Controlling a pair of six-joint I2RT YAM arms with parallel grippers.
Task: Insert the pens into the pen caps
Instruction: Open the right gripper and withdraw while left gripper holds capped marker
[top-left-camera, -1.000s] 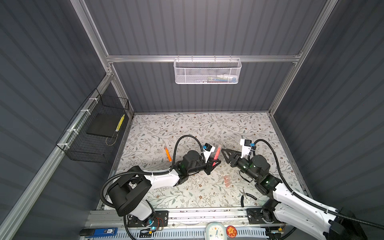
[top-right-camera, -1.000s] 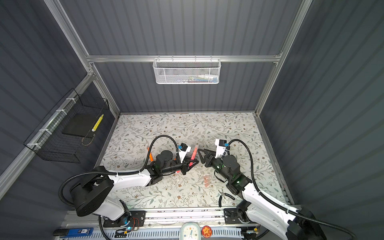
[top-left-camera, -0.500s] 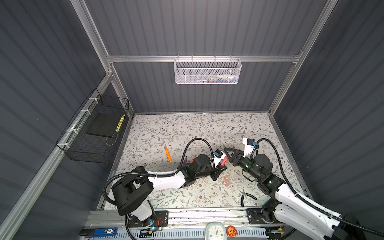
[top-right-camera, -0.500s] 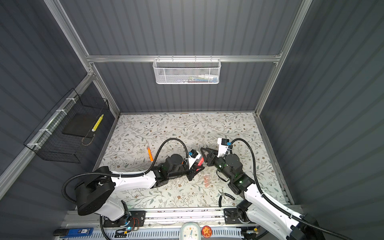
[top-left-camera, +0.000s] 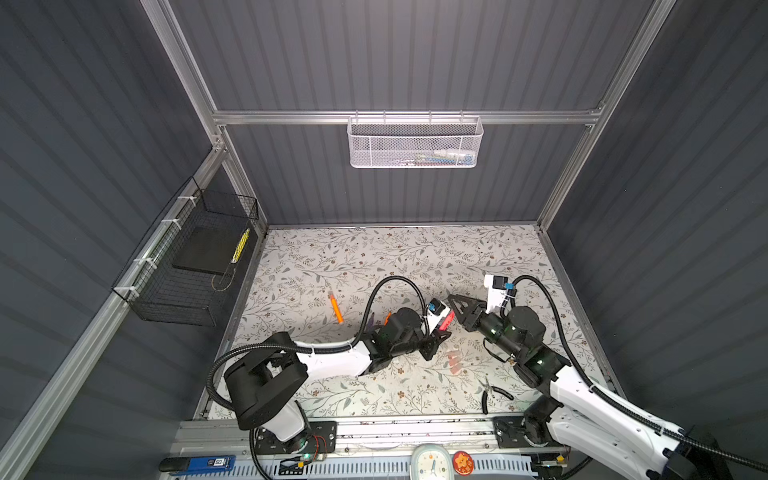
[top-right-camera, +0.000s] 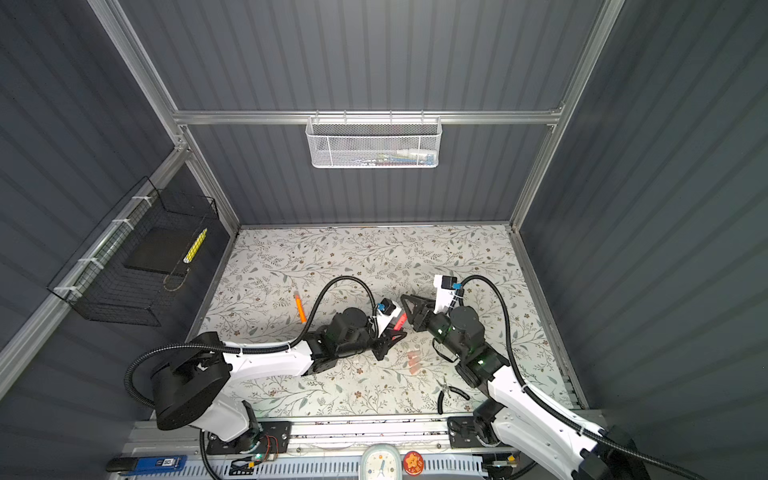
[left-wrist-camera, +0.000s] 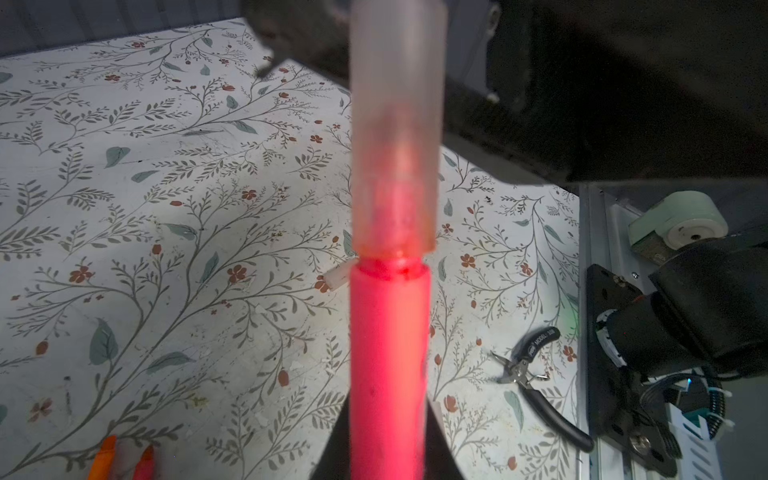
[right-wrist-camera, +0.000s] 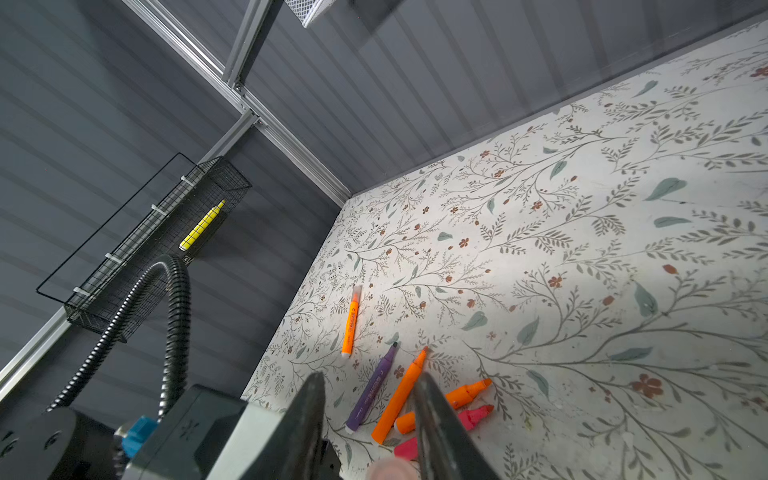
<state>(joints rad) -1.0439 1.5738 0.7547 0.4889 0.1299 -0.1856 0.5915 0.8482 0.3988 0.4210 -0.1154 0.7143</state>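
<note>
My left gripper (top-left-camera: 441, 334) is shut on a pink-red pen (left-wrist-camera: 388, 353), seen in both top views (top-right-camera: 401, 320). A translucent pen cap (left-wrist-camera: 395, 124) sits over its tip, with a thin gap left at the pen's shoulder. My right gripper (top-left-camera: 455, 309) meets it from the right. Its jaws (right-wrist-camera: 368, 378) stand apart astride the cap's end (right-wrist-camera: 388, 469), and a gap shows on one side. Several loose pens lie on the mat: a lone orange one (right-wrist-camera: 351, 324), a purple one (right-wrist-camera: 372, 390), two orange ones (right-wrist-camera: 399, 399) and a pink-red one (right-wrist-camera: 473, 415). Loose pen caps (top-left-camera: 454, 357) lie below the grippers.
Black-handled pliers (top-left-camera: 492, 392) lie near the front right edge. A white mesh basket (top-left-camera: 415, 141) hangs on the back wall. A black wire basket (top-left-camera: 195, 266) with a yellow marker hangs on the left wall. A clock (top-left-camera: 430, 463) sits on the front rail.
My left arm carried the pink-red pen to the right and tipped it toward the right gripper. The right gripper's jaws narrowed around the cap.
</note>
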